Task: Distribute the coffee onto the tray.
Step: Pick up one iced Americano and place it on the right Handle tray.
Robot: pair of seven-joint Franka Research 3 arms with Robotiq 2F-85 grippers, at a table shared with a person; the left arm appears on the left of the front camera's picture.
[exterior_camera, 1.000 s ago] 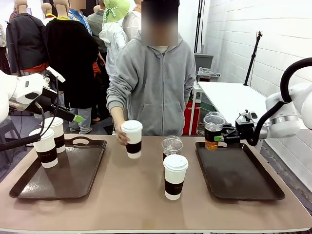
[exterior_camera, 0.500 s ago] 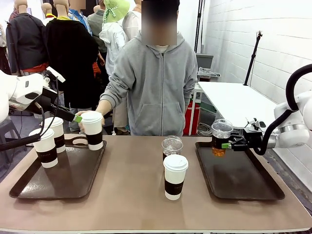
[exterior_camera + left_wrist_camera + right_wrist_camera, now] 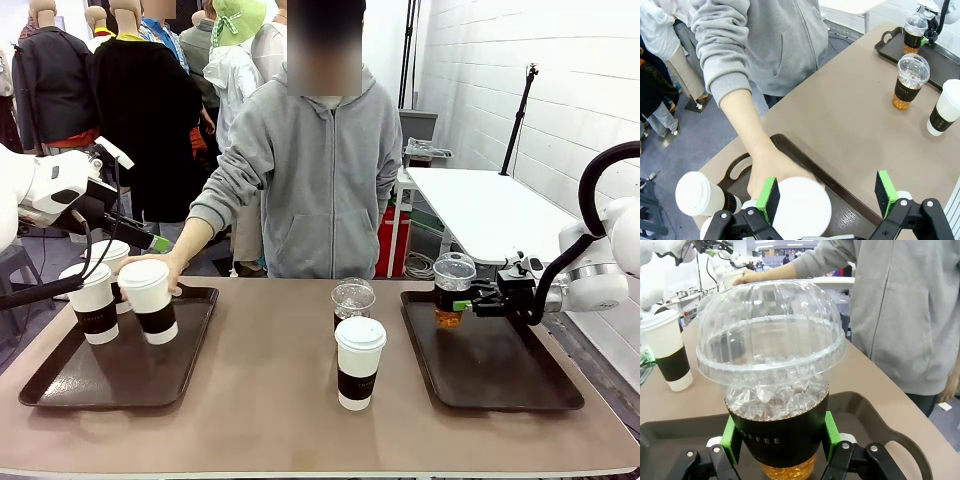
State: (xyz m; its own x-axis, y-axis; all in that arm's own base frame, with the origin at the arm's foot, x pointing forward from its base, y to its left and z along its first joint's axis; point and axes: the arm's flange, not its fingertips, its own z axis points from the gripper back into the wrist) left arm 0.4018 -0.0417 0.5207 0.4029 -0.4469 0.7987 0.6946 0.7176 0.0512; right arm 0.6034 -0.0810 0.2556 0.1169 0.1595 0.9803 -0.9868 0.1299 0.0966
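My right gripper is shut on a clear dome-lidded cup of amber drink, holding it just above the right tray. A person's hand sets a white sleeved cup on the left tray. Two more white cups stand there. My left gripper hovers open above that tray, over the hand and its cup. A second clear cup and a white cup stand mid-table.
The person in a grey hoodie stands at the far side, one arm stretched across to the left tray. The right tray's surface is bare under the held cup. A white table stands behind on the right.
The person carried the white cup from mid-table leftward and down onto the left tray. My right gripper moved the clear cup right, over the right tray. The left arm stayed still.
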